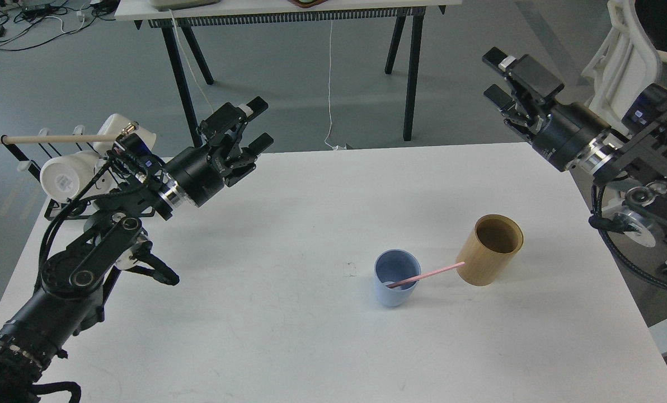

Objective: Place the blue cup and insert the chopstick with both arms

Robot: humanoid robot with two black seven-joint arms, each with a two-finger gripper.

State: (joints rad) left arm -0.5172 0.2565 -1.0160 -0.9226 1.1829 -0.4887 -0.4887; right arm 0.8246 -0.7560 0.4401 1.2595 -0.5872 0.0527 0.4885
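Leaning in the upright blue cup (397,278) mid-bench, the chopstick (426,275) seemingly rests against the wooden holder (491,249); a nudge could tip it out. Both fingers, left (260,124) and right (496,75), hang open, empty.

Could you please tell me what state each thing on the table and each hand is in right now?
blue cup: upright on the table, chopstick inside.
chopstick: lower end in the cup, leaning over its rim toward the wooden holder.
wooden holder: upright, looks empty.
left hand: open, raised, holding nothing.
right hand: open, raised, holding nothing.
white mugs: on the rack, lying sideways.
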